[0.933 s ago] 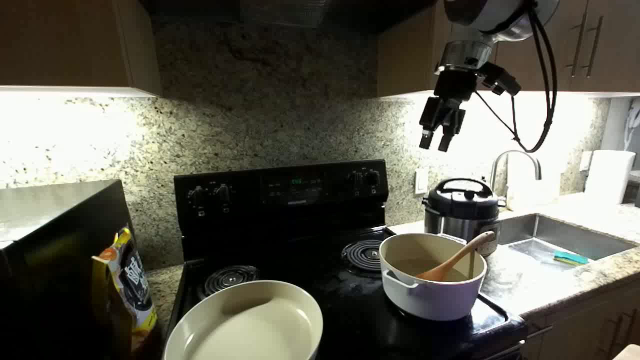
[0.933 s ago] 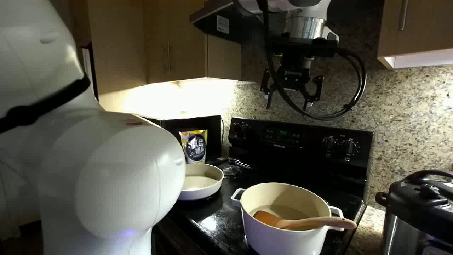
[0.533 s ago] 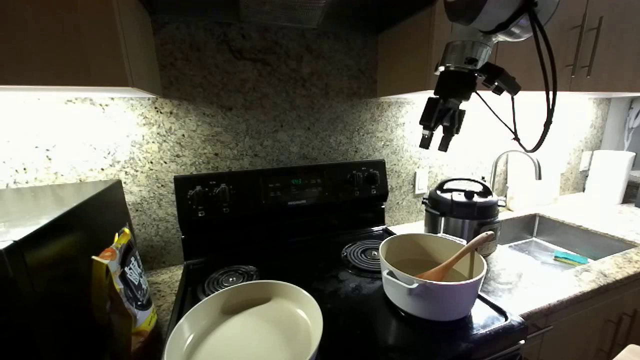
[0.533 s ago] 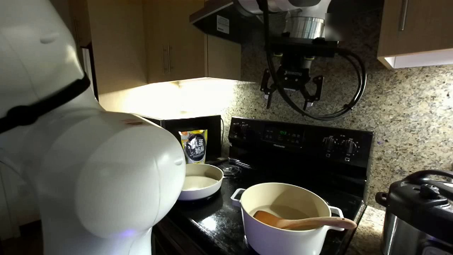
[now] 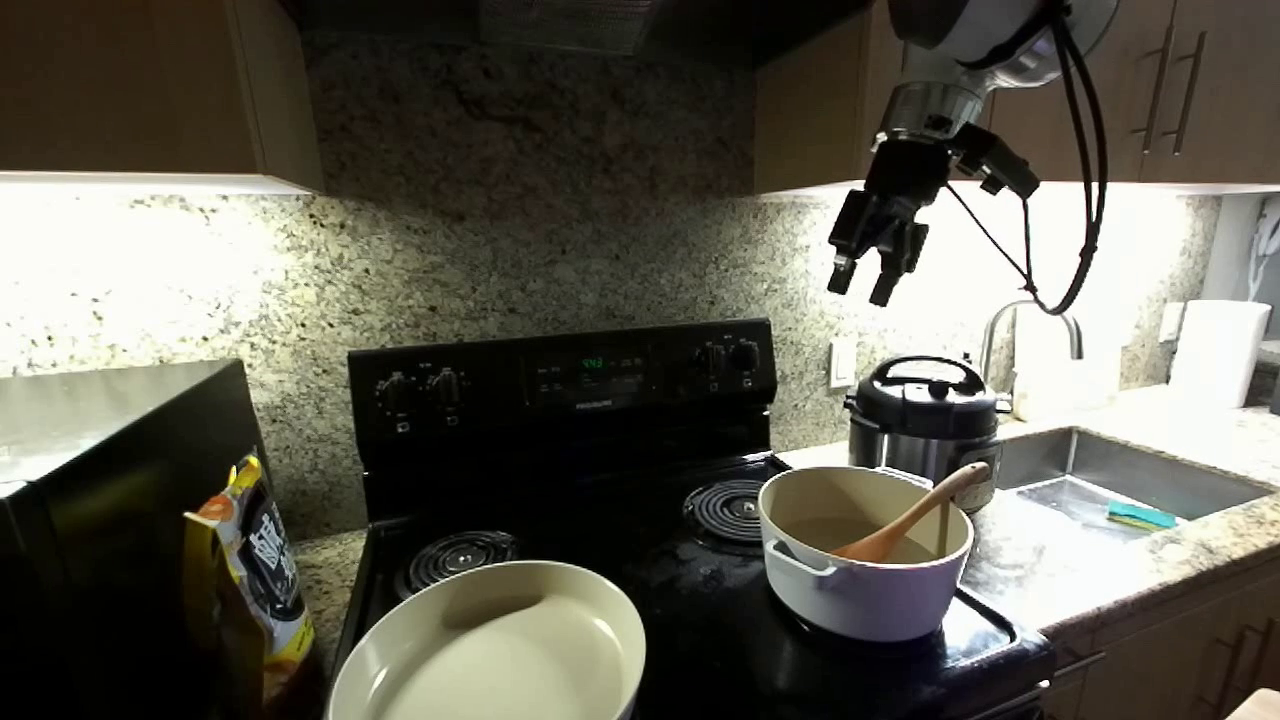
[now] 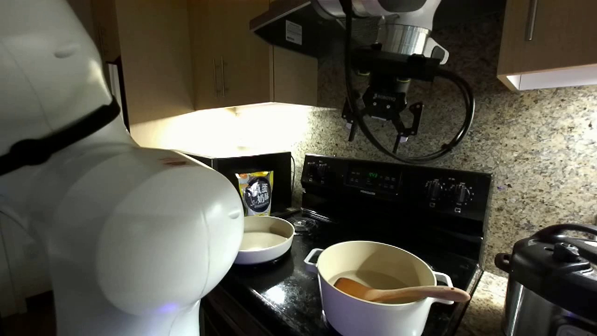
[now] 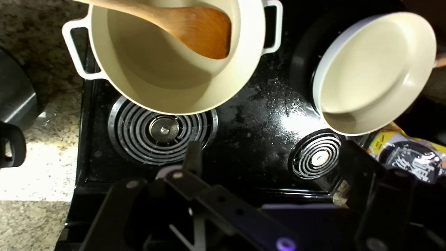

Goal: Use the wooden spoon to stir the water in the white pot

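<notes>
The white pot stands on the front burner area of the black stove and also shows in an exterior view and the wrist view. The wooden spoon leans in it, bowl inside and handle over the rim; its bowl shows in the wrist view. The handle points toward the cooker in an exterior view. The water is a dim tan surface, barely visible. My gripper is open and empty, high above the stove, apart from spoon and pot; both fingers show in the wrist view.
A shallow cream dish stands on the stove beside the pot. A black-and-steel cooker stands close to the spoon handle. A snack bag, the sink, the range hood and the stove's back panel are around.
My gripper has tilted slightly and shifted a little to the left in both exterior views. It stays open. The pot and spoon have not moved.
</notes>
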